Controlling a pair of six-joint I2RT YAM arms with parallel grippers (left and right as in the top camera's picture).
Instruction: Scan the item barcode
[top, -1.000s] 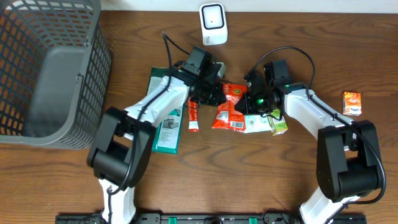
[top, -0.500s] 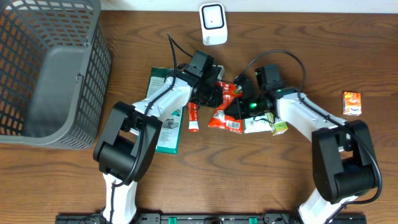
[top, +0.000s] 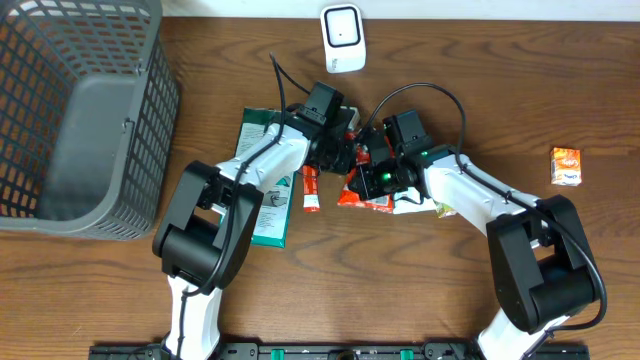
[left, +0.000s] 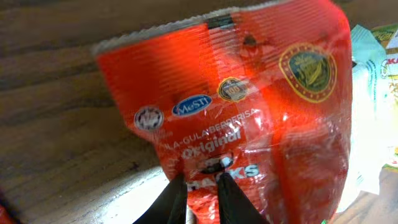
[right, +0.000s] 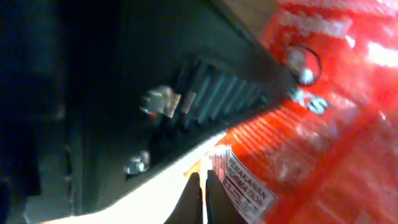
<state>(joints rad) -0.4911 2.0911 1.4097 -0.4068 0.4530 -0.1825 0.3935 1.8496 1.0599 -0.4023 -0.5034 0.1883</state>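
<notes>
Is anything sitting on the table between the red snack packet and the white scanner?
Nothing visible except the arms themselves. The red foil snack packet, pinched by the left fingers, has only the arms and bare wooden table between it and the white box-shaped scanner.

Scanner (top: 342, 38) behind pouch (top: 354, 194), basket (top: 150, 150) left

Both arms bent inward, pincers almost meeting.
The left arm (top: 262, 160) angles in toward the middle, and the left pincer (left: 202, 186) has its fingers drawn narrow on an edge of the red packet (left: 249, 112). The right arm (top: 470, 185) leans in from the other side. The right pincer (right: 199, 186) is fully closed, fingertips pressed together, just right of the left pincer and slightly nearer the arm bases.
</notes>
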